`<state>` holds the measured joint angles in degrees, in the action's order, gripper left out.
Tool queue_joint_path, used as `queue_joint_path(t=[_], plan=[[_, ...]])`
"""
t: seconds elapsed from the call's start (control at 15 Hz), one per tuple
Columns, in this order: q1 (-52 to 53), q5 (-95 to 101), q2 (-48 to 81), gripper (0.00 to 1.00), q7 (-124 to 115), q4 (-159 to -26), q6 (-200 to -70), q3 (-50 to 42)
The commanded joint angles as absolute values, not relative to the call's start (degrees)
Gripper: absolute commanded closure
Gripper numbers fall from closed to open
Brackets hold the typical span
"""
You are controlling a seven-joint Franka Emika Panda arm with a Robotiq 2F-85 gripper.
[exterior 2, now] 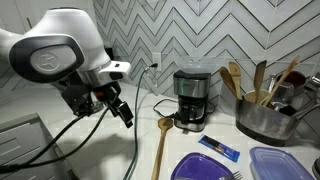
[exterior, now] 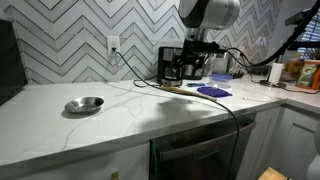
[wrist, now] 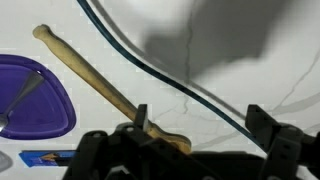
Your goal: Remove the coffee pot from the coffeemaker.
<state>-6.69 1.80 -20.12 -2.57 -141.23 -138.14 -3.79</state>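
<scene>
The black coffeemaker (exterior 2: 192, 88) stands on the white counter by the wall; it also shows in an exterior view (exterior: 169, 62). The glass coffee pot (exterior 2: 189, 118) sits in its front recess. My gripper (exterior 2: 123, 111) is open and empty. It hangs above the counter, well apart from the coffeemaker, and in an exterior view (exterior: 196, 69) it overlaps the machine's side. In the wrist view the gripper (wrist: 200, 125) has its two fingers spread over a wooden spoon and a black cable (wrist: 160, 72). The coffeemaker and pot are out of the wrist view.
A wooden spoon (exterior 2: 161, 140) (wrist: 90, 75) lies in front of the coffeemaker. A purple plate (exterior 2: 205, 167) (wrist: 35, 100), a blue packet (exterior 2: 218, 148), a clear lid (exterior 2: 283, 163) and a metal pot with utensils (exterior 2: 262, 122) sit nearby. A metal bowl (exterior: 84, 104) is apart from them.
</scene>
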Motion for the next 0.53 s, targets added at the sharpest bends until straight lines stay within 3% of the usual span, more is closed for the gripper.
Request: queue_joint_path(t=[0.0,0.47], plan=[[-6.51,1.88,-20.13,0.00,-2.61,-141.13,-137.98,-3.97],[-6.56,0.80,-16.03,0.00,1.98,-133.03,-133.35,-6.53]])
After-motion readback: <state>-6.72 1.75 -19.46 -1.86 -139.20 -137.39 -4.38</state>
